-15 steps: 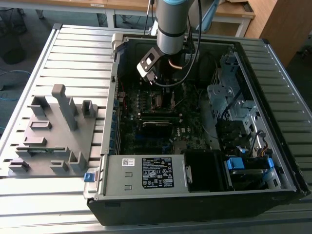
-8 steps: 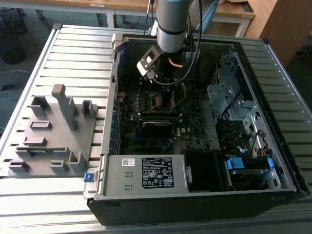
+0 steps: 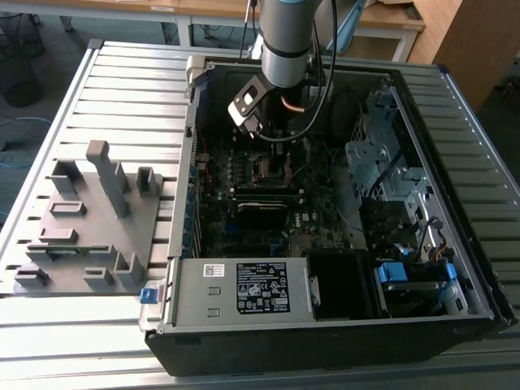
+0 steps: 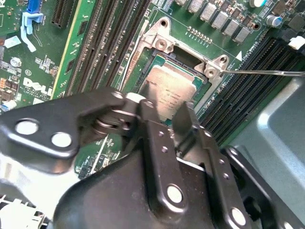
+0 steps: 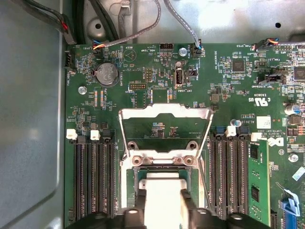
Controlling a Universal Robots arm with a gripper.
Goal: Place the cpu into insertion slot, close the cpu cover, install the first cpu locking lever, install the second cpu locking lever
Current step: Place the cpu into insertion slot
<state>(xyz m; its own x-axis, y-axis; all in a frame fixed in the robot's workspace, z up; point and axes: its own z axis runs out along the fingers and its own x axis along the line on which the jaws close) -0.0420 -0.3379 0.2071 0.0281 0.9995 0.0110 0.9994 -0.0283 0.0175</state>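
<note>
Case (image 3: 325, 349) lies open on slatted table (image 3: 122, 89); wooden desks (image 3: 219, 8) behind. Gripper (image 5: 163, 212) pinches cpu (image 4: 171, 90) seated in slot (image 4: 167, 58); cover (image 5: 164, 113) stands raised.

A black-and-white sticker (image 3: 262, 287) of small print and a smaller white barcode label (image 3: 213, 270) sat on the grey power supply box (image 3: 191, 307), too small to read. In the first wrist view, white lettering dotted the green circuit board (image 5: 143, 90). In the second wrist view, faint print marked the chip (image 4: 174, 93).

Glare whitens the flat square metal cpu (image 5: 162, 183) in the first wrist view; the black computer case (image 3: 325, 349) is dim inside.
</note>
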